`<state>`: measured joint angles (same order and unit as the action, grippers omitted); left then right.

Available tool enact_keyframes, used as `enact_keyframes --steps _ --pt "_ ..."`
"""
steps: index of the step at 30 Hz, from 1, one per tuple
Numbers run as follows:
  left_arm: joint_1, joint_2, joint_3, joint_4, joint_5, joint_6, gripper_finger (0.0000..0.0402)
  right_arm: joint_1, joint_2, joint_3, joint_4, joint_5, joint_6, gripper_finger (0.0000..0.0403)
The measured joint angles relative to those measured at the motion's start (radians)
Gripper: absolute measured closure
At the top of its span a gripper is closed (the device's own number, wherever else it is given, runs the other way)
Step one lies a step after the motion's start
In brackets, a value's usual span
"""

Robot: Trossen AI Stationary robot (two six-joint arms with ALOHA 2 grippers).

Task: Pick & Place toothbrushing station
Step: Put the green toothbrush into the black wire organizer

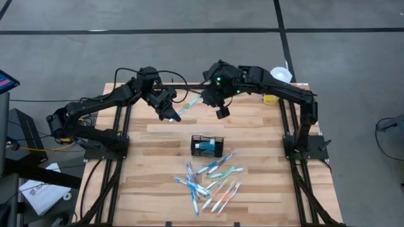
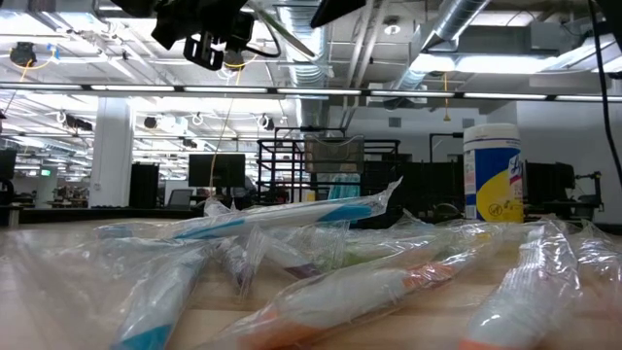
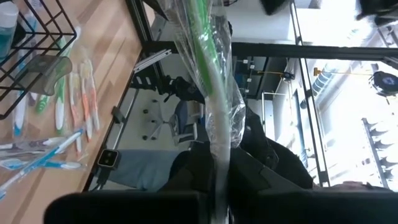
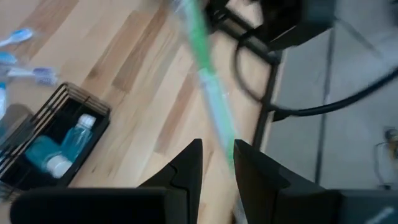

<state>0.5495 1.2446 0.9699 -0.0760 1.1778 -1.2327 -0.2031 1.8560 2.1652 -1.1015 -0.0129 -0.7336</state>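
The black wire caddy (image 1: 207,145) stands on its base mid-table with a blue bottle inside; it also shows in the right wrist view (image 4: 56,137) and the left wrist view (image 3: 31,50). My left gripper (image 1: 168,112), raised over the table's far part, is shut on a green toothbrush in a clear wrapper (image 1: 189,104). My right gripper (image 4: 217,149) is at the toothbrush's other end, slightly open, with a finger on either side of it (image 4: 214,106). I cannot tell whether the fingers touch it. My left gripper pinches one end of the wrapped green toothbrush (image 3: 219,177) between its two fingers. The toothbrush runs straight out from the fingers toward my right gripper, lifted clear of the table. The gripper body hides the exact place of contact.
Several wrapped toothbrushes (image 1: 211,183) lie in a loose pile near the table's front edge, filling the low view's foreground (image 2: 321,282). A white tub with a yellow-blue label (image 2: 493,173) stands at the far right corner (image 1: 281,75).
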Motion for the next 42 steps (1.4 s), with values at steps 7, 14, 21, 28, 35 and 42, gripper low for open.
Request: enact_keyframes --steps 7,14,21,28,35,42 --pt "0.000 0.000 0.000 0.013 0.000 -0.003 0.0388 -0.003 0.000 0.025 -0.005 0.010 -0.008 0.0321" --pt "0.000 0.000 0.000 0.039 -0.001 -0.012 0.0388 -0.001 0.025 0.026 -0.006 0.006 -0.021 0.0321" --pt "0.000 0.000 -0.001 0.103 0.002 -0.060 0.0390 0.007 0.063 0.027 0.013 0.003 -0.026 0.0307" --pt "0.000 0.022 -0.001 0.105 0.009 -0.047 0.0390 0.042 0.075 0.024 0.098 0.011 -0.034 0.0268" --pt "0.000 0.099 -0.001 0.147 0.021 -0.034 0.0390 0.060 0.070 0.083 0.089 0.013 -0.002 0.0252" --pt "-0.006 0.129 -0.001 0.239 0.024 -0.074 0.0391 0.071 0.072 0.104 0.068 -0.005 -0.007 0.0266"
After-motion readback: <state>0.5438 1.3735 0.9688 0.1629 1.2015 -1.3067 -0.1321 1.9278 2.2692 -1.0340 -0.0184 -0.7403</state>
